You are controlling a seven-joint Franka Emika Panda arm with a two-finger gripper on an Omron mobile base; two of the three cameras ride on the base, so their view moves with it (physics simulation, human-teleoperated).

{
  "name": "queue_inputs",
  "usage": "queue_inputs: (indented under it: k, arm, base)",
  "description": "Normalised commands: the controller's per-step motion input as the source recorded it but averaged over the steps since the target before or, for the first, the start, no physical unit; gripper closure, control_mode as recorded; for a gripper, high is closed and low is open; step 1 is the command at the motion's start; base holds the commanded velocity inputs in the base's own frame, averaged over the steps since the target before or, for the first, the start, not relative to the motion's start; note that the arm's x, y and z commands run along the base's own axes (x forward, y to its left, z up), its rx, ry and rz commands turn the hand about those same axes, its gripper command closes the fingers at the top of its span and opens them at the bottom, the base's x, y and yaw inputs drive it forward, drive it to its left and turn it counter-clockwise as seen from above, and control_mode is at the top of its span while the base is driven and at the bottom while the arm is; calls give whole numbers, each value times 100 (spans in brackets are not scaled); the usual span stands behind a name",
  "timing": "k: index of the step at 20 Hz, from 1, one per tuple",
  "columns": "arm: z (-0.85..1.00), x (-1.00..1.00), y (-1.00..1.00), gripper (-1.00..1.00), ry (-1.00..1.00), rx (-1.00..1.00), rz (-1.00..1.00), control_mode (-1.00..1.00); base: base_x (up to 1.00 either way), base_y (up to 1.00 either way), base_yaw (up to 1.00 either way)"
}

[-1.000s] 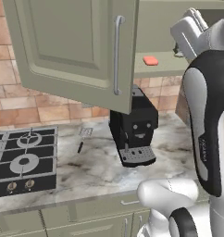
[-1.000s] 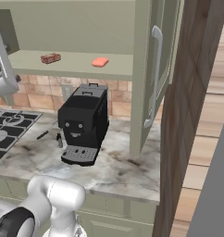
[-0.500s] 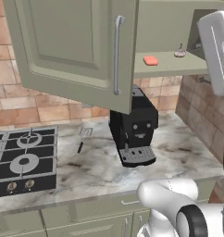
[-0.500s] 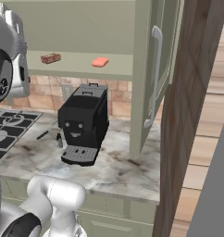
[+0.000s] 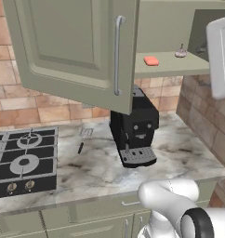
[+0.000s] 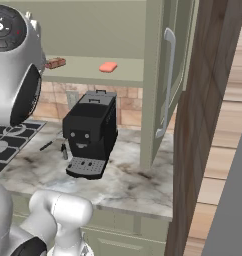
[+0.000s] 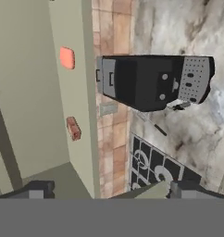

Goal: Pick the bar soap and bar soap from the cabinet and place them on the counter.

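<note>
The cabinet (image 5: pixel 72 46) stands open above the counter (image 5: pixel 95 162). On its shelf lies the coral-red bar soap (image 5: pixel 151 61) (image 6: pixel 108 67) (image 7: pixel 66 57). The orange-brown bar soap (image 6: pixel 55 63) (image 7: pixel 73 127) rests further left on the same shelf. The hand view is rolled on its side and looks at the shelf from some way off. My gripper (image 7: pixel 111 192) is open with nothing between its fingertips (image 7: pixel 37 190), and it is well short of both bars.
A black coffee machine (image 5: pixel 135 128) (image 6: pixel 90 132) stands on the counter right under the shelf. The black gas hob (image 5: pixel 21 158) lies to the left. A small pale knob-topped item (image 5: pixel 181 52) sits at the shelf's right. The right door (image 6: pixel 167 82) hangs open beside a brick wall.
My arm has swung upward and outward, toward the right edge of the left base view and looming larger at the left of the right base view. Both soaps lie unmoved.
</note>
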Motion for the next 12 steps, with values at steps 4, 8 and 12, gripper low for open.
queue_inputs:
  k: [4,8,12]
  arm:
    - [-6,10,0,-100,0,13,6,-100]
    - [0,8,0,-100,0,11,10,-100]
    - [0,4,0,-100,0,10,12,-100]
  base:
    - [0,0,0]
    - [0,0,0]
    - [0,0,0]
